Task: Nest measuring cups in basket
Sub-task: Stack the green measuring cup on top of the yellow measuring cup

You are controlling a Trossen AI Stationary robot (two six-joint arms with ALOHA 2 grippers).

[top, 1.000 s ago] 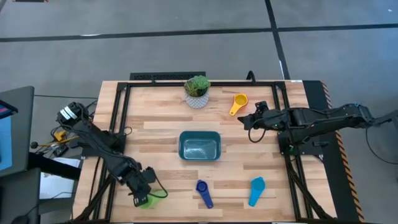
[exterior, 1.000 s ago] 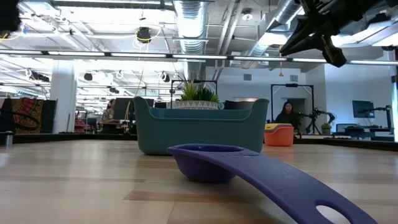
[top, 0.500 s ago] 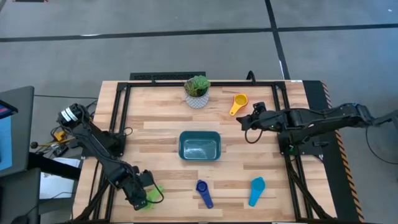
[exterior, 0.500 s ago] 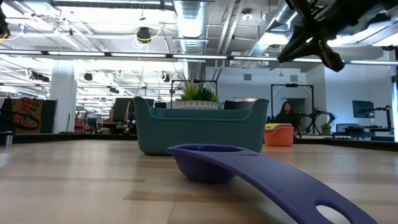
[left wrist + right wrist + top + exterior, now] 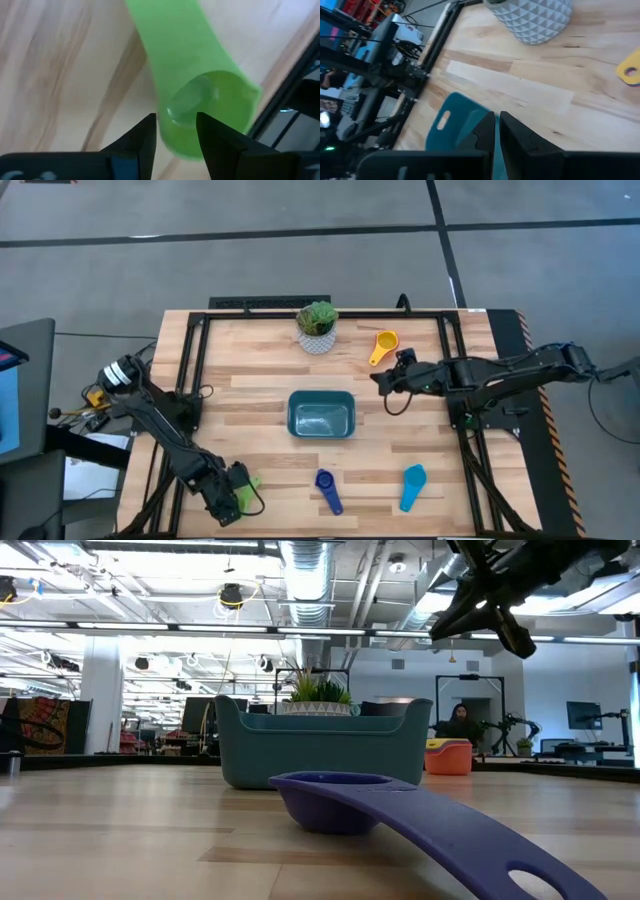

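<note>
A green measuring cup (image 5: 249, 483) lies on the wood at the near left corner, its handle (image 5: 165, 35) pointing away from my left gripper (image 5: 238, 495). That gripper points steeply down, open, low over the bowl (image 5: 215, 95). One finger stands over the bowl's inside, the other beside its outer wall. The teal basket (image 5: 321, 415) sits mid-table. My right gripper (image 5: 377, 380) hangs shut and empty above the table, right of the basket. A yellow cup (image 5: 382, 346), a dark blue cup (image 5: 327, 490) and a light blue cup (image 5: 412, 486) lie apart on the table.
A white pot with a green plant (image 5: 317, 328) stands at the far edge behind the basket. Black frame rails run along the table's sides, one (image 5: 295, 115) close beside the green cup. The dark blue cup (image 5: 400, 810) lies right in front of the low camera.
My left gripper has moved toward the table's near edge and down over the green cup, rolling a little; the cup has shifted and turned a little. My right gripper has moved toward the table's left, nearer the basket, and sunk slightly, still shut.
</note>
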